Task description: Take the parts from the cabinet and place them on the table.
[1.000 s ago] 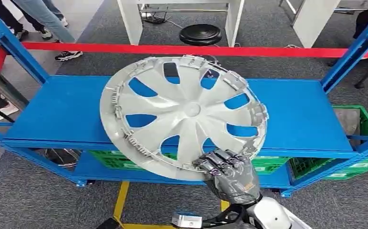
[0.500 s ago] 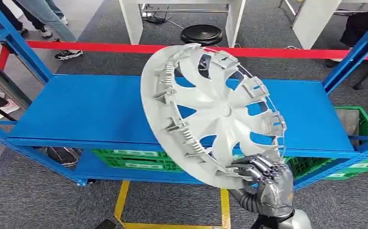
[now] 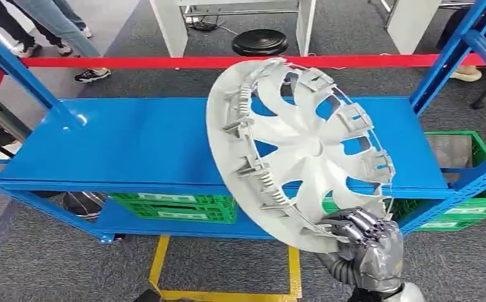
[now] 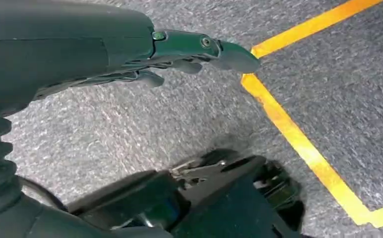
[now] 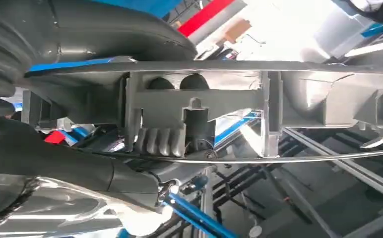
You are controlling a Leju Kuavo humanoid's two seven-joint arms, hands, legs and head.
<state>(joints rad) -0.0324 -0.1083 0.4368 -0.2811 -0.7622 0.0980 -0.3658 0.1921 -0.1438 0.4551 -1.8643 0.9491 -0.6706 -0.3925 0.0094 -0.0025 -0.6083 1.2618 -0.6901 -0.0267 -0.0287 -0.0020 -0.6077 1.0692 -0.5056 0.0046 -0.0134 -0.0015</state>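
Now we note the right hand (image 3: 367,246) clamped on the near rim of the silver wheel cover (image 3: 300,148), held tilted on edge above the right part of the blue shelf (image 3: 121,145). Our left hand (image 4: 179,54) hangs over the floor, fingers loosely extended, holding nothing. Since half a second ago, the cover sits slightly further right.

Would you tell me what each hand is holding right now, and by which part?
The right hand grips the silver wheel cover by its lower rim. The left hand holds nothing, hanging over the floor.
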